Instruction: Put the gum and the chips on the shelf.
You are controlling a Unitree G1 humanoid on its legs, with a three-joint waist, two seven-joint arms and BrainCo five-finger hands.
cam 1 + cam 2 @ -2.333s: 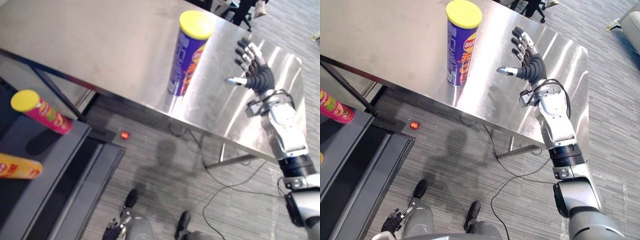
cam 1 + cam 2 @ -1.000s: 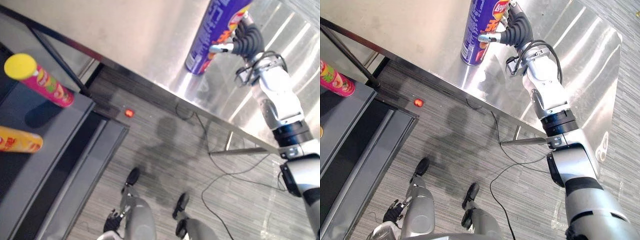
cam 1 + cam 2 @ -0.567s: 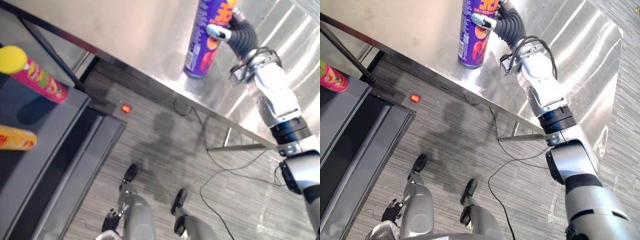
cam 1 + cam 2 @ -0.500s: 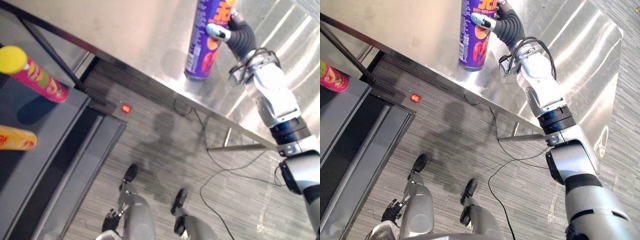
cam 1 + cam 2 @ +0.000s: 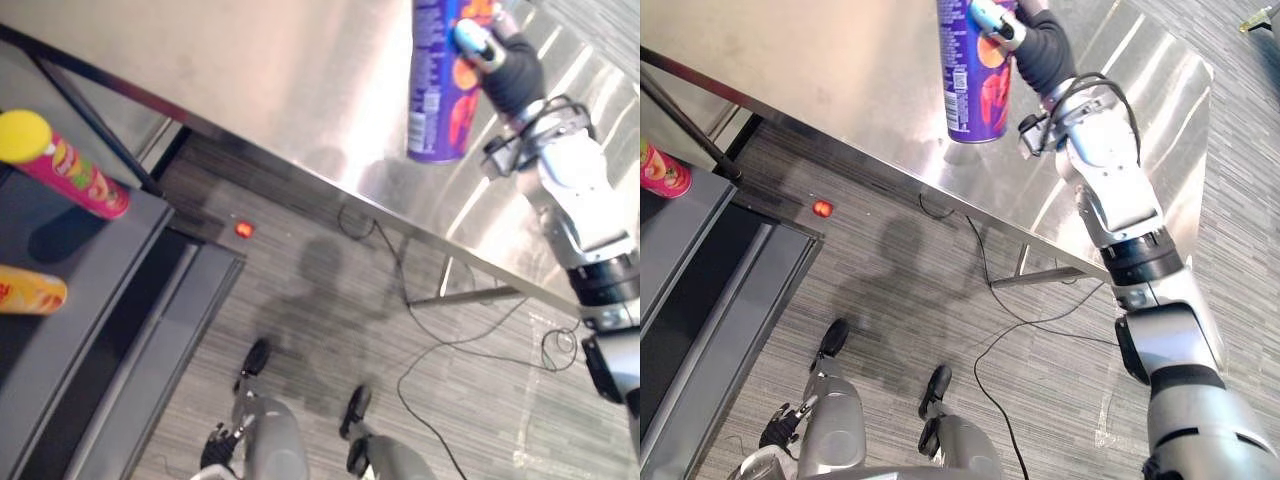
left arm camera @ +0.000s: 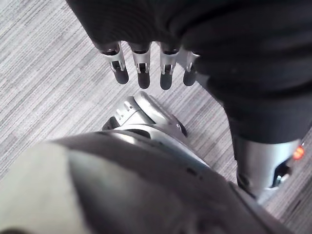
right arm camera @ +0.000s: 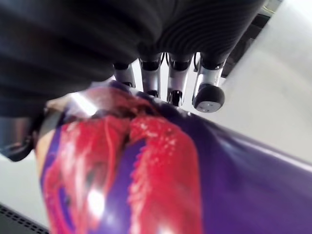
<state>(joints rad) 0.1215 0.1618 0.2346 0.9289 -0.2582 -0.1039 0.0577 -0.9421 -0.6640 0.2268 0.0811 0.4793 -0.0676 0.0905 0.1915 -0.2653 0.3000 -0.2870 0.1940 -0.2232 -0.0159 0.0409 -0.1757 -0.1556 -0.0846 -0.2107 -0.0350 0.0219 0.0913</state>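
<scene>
My right hand point(image 5: 515, 75) is shut on a tall purple chips can point(image 5: 440, 90), thumb across its front and fingers point(image 7: 207, 95) round its far side. The can stands upright with its base a little above the steel table point(image 5: 250, 70), near the table's front edge; its lid is cut off at the top of the head views. The grey shelf point(image 5: 110, 270) stands low at the left. My left hand point(image 6: 141, 68) hangs beside my leg with its fingers straight and nothing in it.
On the shelf a pink can with a yellow lid point(image 5: 65, 165) and an orange can point(image 5: 30, 290) stand upright. A small red object point(image 5: 241, 229) lies on the floor between shelf and table. Table legs point(image 5: 470, 295) stand underneath.
My right hand has curled round the purple can and raised it off the table, a little to the right. The left hand has stayed still.
</scene>
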